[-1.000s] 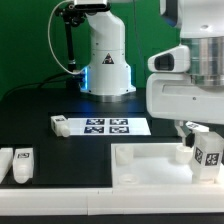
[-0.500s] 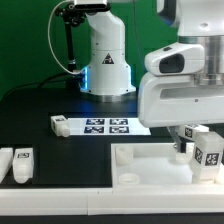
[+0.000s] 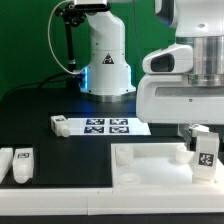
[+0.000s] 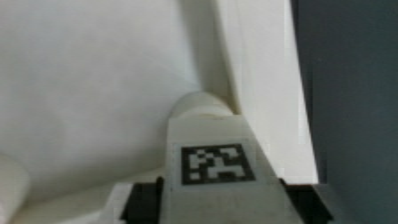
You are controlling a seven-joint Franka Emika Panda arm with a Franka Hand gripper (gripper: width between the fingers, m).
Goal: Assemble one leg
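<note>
- I am holding a leg point(image 3: 205, 152) in the claw point(image 3: 204, 140); in the wrist view the two dark fingers are sitting against the leg's point(image 4: 215, 150) sides, so I read the claw as clamped on it.
- The leg is standing roughly upright over the panel point(image 3: 150, 165) near the desk's point(image 3: 60, 155) front right corner, tag facing outward.
- I judge it is being held this way so its lower end can go down into a seat in the panel's corner beside the raised rim, which the wrist view shows running close alongside the leg.
- Whether the leg is already touching the panel or hovering just above it, I cannot tell; its lower end is hidden in both views.
- Two more legs point(image 3: 22, 165) are lying near the desk's front left edge, well apart from the panel, presumably waiting their turn.
- The marker board point(image 3: 108, 126) is lying toward the back of the desk, with another small leg point(image 3: 60, 124) at its end.
- The arm's white housing is blocking much of the right side, and the panel is cut off by the frame edge.
</note>
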